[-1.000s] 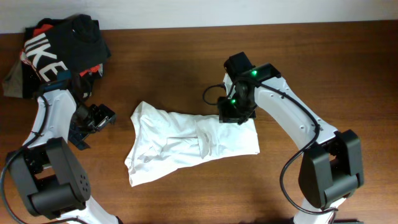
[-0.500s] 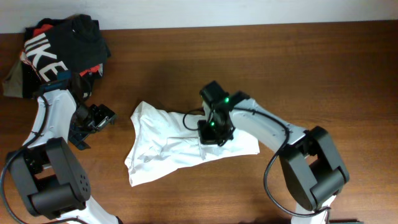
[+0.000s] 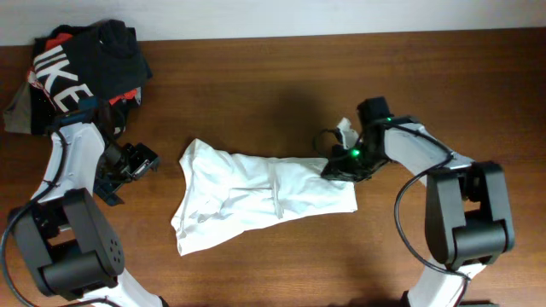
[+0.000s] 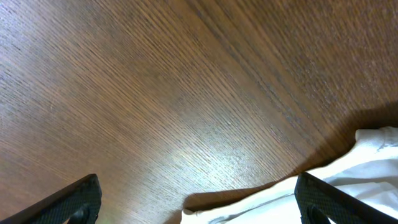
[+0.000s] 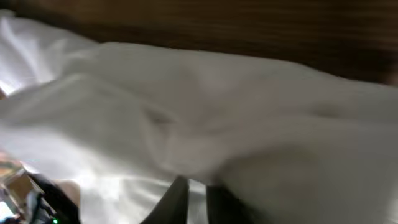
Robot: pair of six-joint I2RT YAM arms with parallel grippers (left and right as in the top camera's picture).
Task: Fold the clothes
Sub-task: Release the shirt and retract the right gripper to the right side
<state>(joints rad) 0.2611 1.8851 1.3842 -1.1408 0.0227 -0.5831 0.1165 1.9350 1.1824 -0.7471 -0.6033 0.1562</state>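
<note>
The white T-shirt [image 3: 256,194] lies crumpled and partly folded at the table's middle. My right gripper [image 3: 339,165] is at its upper right corner. In the blurred right wrist view its dark fingers [image 5: 176,200] stand almost together with white cloth [image 5: 186,106] beyond them. A small white bit [image 3: 345,130] sticks up beside that wrist. My left gripper [image 3: 142,159] hovers left of the shirt, apart from it. In the left wrist view it [image 4: 199,208] is wide open over bare wood, with the shirt's edge [image 4: 360,168] at the lower right.
A black shirt with big white letters and red [image 3: 81,60] is heaped at the back left corner, with a grey-olive garment [image 3: 19,111] beside it. The table's far edge meets a pale wall [image 3: 299,17].
My right gripper swung left over the shirt's middle, then back right to its upper right corner. The shirt's right part shifted slightly. The left arm has not moved.
</note>
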